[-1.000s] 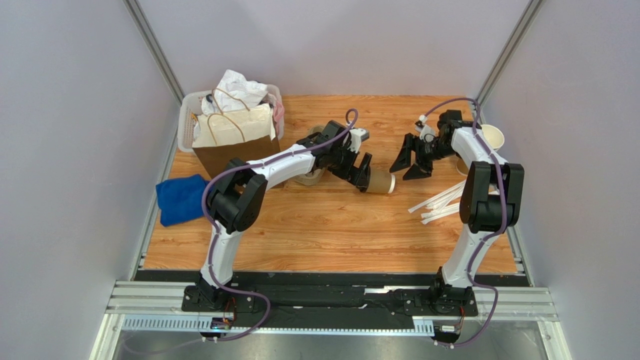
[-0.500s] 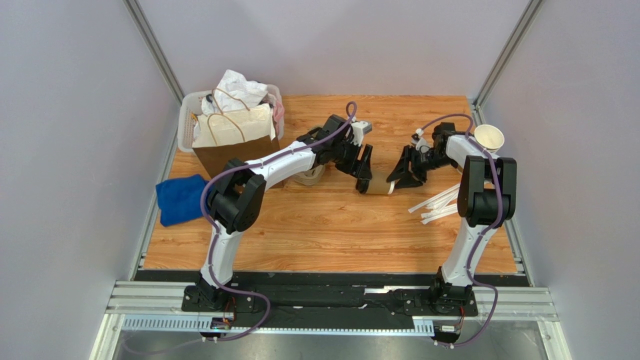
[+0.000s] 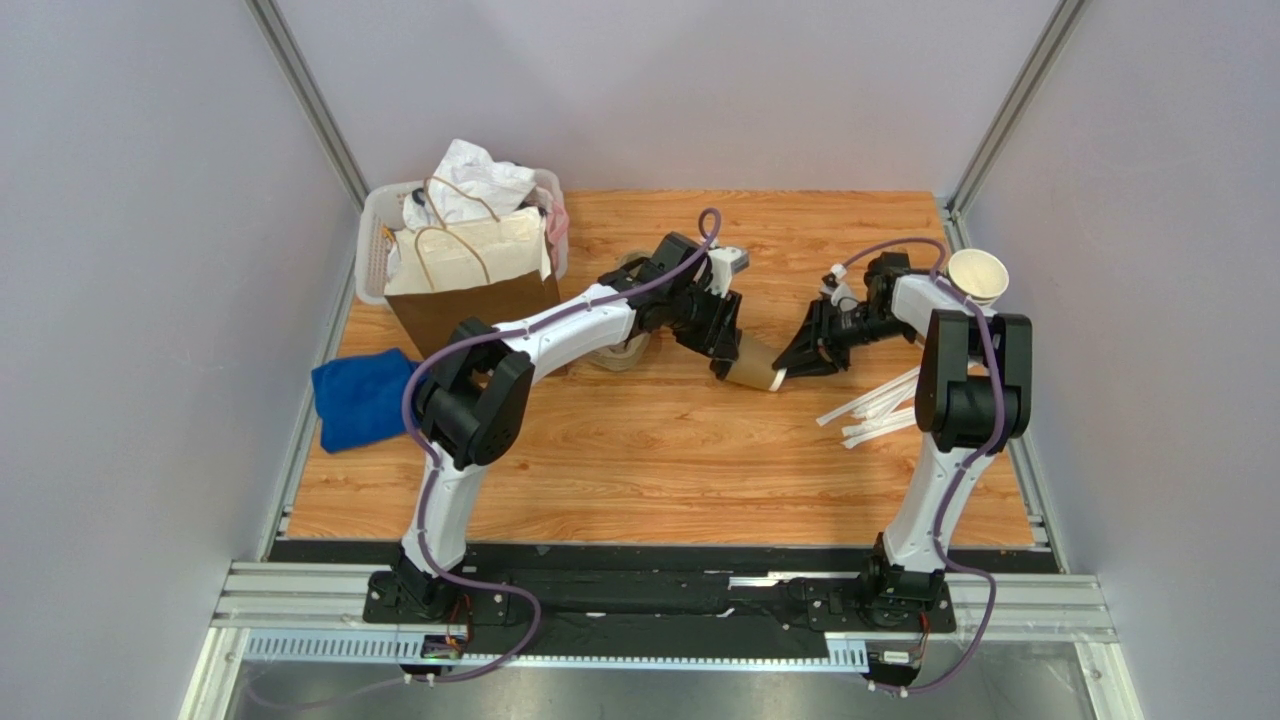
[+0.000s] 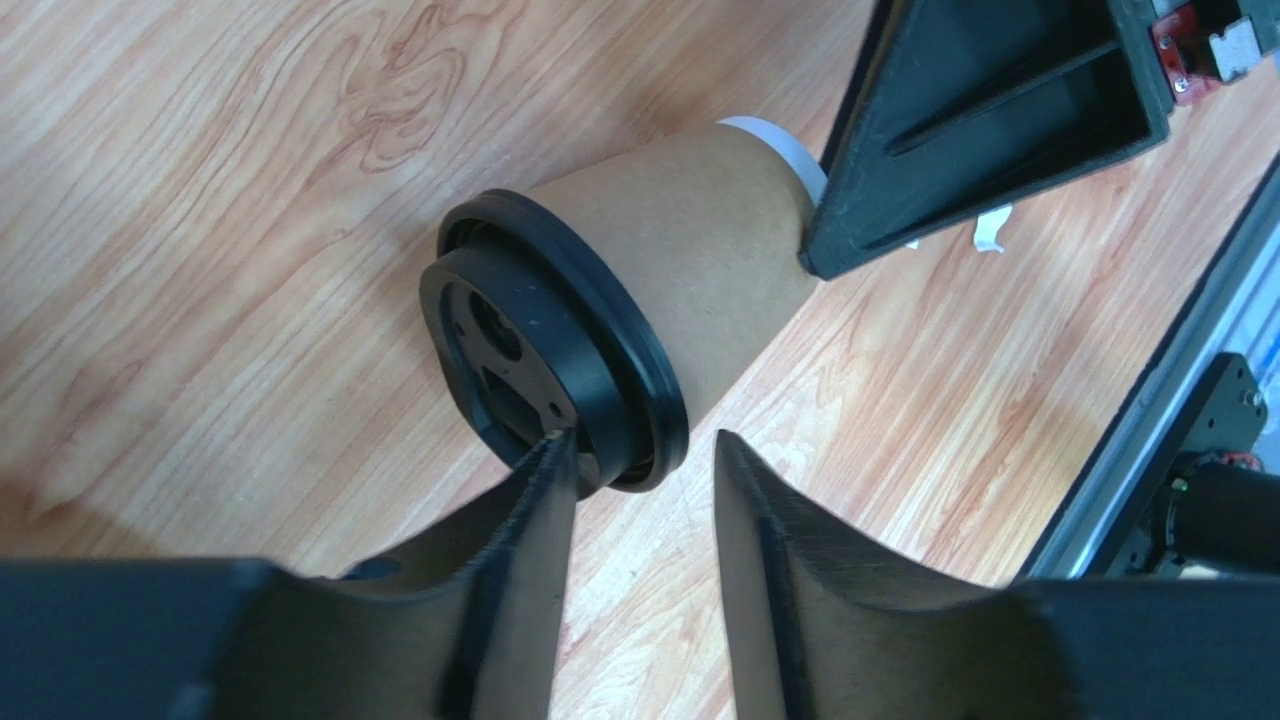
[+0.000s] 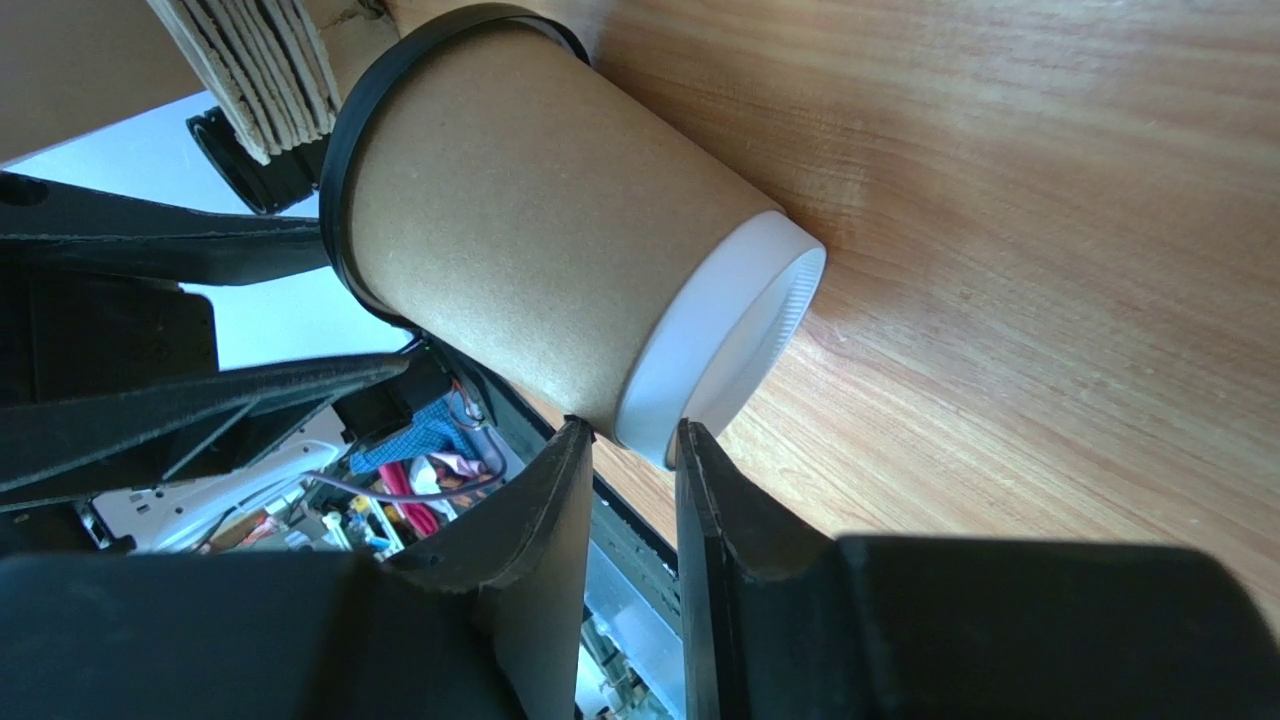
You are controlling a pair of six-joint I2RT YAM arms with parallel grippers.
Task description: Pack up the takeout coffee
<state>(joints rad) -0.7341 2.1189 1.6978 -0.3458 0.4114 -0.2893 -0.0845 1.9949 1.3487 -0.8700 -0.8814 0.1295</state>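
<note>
The takeout coffee (image 3: 756,365), a tan paper cup (image 4: 691,240) with a black lid (image 4: 541,345), lies on its side mid-table between both grippers. My left gripper (image 3: 726,356) is at the lid end. In the left wrist view it (image 4: 643,443) is open, one fingertip (image 4: 556,450) touching the lid's raised top, the other just clear of the lid's rim. My right gripper (image 3: 787,360) is at the cup's white base. In the right wrist view it (image 5: 631,432) is shut on that base rim (image 5: 721,345), one finger on the outer wall, one inside.
A brown paper bag (image 3: 466,285) stands open at the back left against a white basket (image 3: 376,225). A blue cloth (image 3: 361,398) lies at the left edge. White sticks (image 3: 879,405) and lidless cream cups (image 3: 980,275) sit at the right.
Both grippers have moved in on the lying cup from either end and narrowed their jaws. The right one has closed on the base rim, and the cup has tipped slightly.
</note>
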